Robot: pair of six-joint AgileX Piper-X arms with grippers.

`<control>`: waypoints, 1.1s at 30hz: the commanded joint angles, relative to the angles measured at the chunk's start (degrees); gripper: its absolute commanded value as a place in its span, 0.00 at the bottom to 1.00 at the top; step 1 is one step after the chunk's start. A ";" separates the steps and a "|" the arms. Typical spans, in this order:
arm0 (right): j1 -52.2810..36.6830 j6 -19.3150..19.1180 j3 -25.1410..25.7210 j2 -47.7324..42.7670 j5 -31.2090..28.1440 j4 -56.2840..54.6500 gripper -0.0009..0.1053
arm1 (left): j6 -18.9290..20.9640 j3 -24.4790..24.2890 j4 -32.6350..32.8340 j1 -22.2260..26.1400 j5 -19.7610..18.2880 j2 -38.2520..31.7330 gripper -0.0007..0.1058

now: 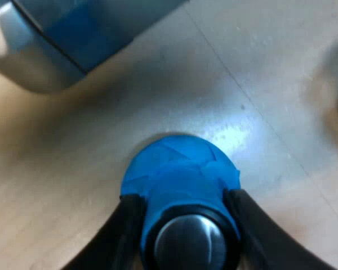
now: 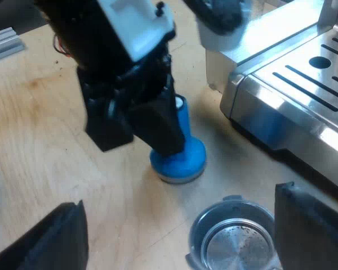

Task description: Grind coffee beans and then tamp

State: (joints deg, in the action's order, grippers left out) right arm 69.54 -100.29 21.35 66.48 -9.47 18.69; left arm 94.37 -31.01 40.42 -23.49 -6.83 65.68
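A blue tamper (image 1: 180, 174) with a round metal top stands upright on the wooden table (image 1: 56, 169). My left gripper (image 1: 183, 197) is shut on the tamper, one black finger (image 1: 129, 219) pressed against each side of its neck. From the right wrist view, the left gripper (image 2: 158, 126) comes down on the tamper (image 2: 180, 157), whose wide base rests on the wood. My right gripper (image 2: 179, 199) hangs open above the table, fingers far apart. Between them lies the metal holder's basket (image 2: 234, 239), with a few dark specks inside. Its handle is hidden.
The espresso machine (image 2: 293, 95) stands close beside the tamper, its slotted steel drip tray facing the holder. One corner of the machine (image 1: 39, 50) shows just beyond the tamper. Bare wooden table (image 2: 39, 140) stretches away from the machine.
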 commanded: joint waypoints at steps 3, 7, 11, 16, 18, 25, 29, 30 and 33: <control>0.11 -0.21 0.04 -0.07 0.27 0.49 0.65 | 0.21 -0.26 2.12 -0.18 0.69 -6.78 0.01; 0.11 -0.21 0.04 -0.07 0.27 0.49 0.65 | 0.21 -0.26 4.85 -0.18 0.69 -14.57 0.01; 0.11 -0.21 0.04 -0.07 0.27 0.49 0.65 | 0.21 -0.48 7.70 -0.18 0.69 -20.38 0.01; 0.11 -0.21 0.04 -0.07 0.27 0.49 0.65 | 0.21 -0.83 11.25 -0.18 0.69 -27.00 0.01; 0.11 -0.21 0.04 -0.07 0.27 0.49 0.65 | 0.21 -0.83 12.83 -0.18 0.69 -29.00 0.01; 0.11 -0.21 0.04 -0.68 0.27 0.49 0.65 | 0.21 -0.83 18.75 -0.18 0.69 -35.23 0.01; 0.11 -0.21 0.04 -2.37 0.27 0.39 0.65 | 0.21 -0.94 20.27 -0.18 -0.80 -37.18 0.01; 0.11 -0.21 0.04 -2.74 0.27 0.11 0.65 | 0.55 -1.06 20.69 -0.18 -1.61 -37.74 0.01; 0.11 -0.21 0.04 -4.76 0.27 -2.19 0.65 | 0.93 -1.98 21.33 -0.98 -2.52 -38.31 0.01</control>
State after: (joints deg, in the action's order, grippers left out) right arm 69.54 -100.29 21.35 62.62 -9.47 16.91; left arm 94.49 -32.09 61.81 -24.06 -9.01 27.78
